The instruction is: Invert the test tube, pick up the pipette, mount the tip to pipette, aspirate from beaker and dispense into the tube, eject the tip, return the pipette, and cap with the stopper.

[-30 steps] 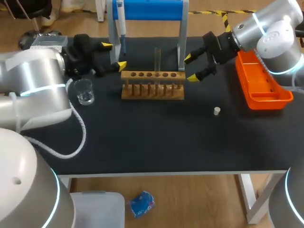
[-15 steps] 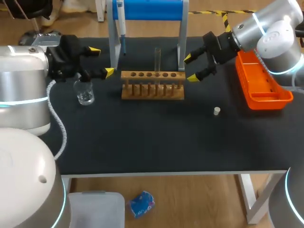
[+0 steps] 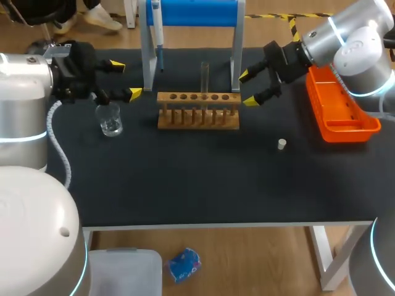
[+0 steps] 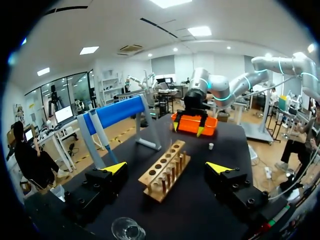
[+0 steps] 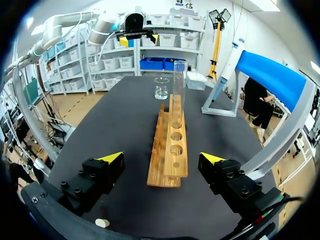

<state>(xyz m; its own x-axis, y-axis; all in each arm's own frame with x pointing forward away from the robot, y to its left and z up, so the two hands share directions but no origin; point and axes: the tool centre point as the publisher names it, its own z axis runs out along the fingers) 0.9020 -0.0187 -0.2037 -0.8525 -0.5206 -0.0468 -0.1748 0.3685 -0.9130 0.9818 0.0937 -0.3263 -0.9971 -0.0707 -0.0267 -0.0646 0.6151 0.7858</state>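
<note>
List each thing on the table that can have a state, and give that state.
test tube: upright in the rack, uncapped.
beaker: upright, open; contents unclear.
pipette: hanging on the blue stand, not picked up.
stopper: lying loose on the table, apart from the test tube.
left gripper: open, holding nothing, by the beaker.
right gripper: open, holding nothing, beside the rack's end.

Silver-grey left arm (image 3: 21,92), right arm (image 3: 355,46); cyan light rings, white cable (image 3: 50,145)
</note>
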